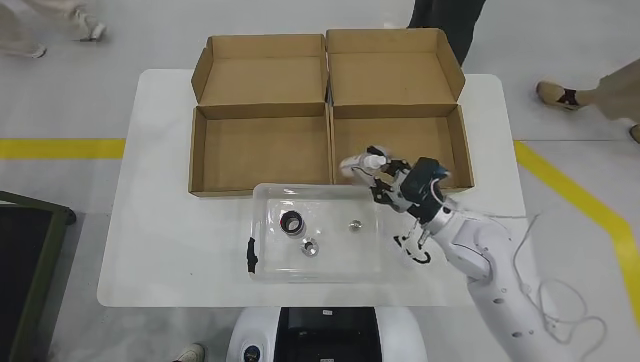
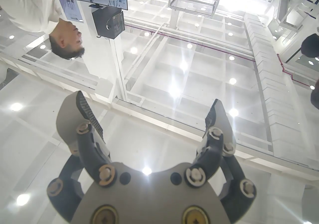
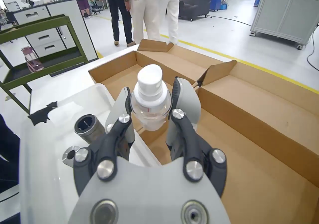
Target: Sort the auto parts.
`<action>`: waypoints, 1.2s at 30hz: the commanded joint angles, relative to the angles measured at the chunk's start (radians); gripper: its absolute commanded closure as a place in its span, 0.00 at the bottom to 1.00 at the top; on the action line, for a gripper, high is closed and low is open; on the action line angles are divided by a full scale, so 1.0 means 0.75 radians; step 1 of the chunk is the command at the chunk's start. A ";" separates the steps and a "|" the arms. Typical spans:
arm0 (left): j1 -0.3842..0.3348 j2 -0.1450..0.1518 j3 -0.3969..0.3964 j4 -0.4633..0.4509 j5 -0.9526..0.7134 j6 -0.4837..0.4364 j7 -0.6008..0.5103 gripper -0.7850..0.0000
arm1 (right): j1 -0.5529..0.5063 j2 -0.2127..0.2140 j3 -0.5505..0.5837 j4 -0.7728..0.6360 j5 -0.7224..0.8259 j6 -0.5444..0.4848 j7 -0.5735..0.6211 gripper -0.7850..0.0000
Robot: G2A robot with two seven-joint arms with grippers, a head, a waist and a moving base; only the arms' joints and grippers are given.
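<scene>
My right gripper [image 3: 151,100] is shut on a small clear bottle with a white cap [image 3: 150,100], held in the air over the near edge of the right cardboard box [image 1: 455,147]. From above, this gripper [image 1: 380,174] and the bottle [image 1: 360,162] sit where the clear plastic tray [image 1: 262,252] meets that box. In the tray lie a dark metal cylinder [image 1: 292,223], a small metal ring [image 1: 310,249] and a tiny metal piece [image 1: 354,226]. My left gripper [image 2: 149,110] is open and points up at the ceiling, with nothing between its fingers.
A second open cardboard box [image 1: 260,152] stands left of the first; both have their lids folded back. The white table [image 1: 160,202] holds them. A green shelf [image 3: 44,60] stands off the table's left side. People stand beyond the far edge.
</scene>
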 commanded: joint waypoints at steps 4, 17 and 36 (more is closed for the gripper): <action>0.000 0.000 0.000 0.000 0.000 0.000 0.000 0.00 | 0.064 -0.009 -0.039 0.077 -0.046 0.058 0.026 1.00; 0.000 0.000 0.000 0.000 0.000 0.000 0.000 0.00 | 0.204 -0.025 -0.093 0.211 -0.079 0.110 0.190 1.00; 0.000 0.000 0.000 0.000 0.000 0.000 0.000 0.00 | 0.268 -0.036 -0.145 0.310 -0.128 0.112 0.285 0.77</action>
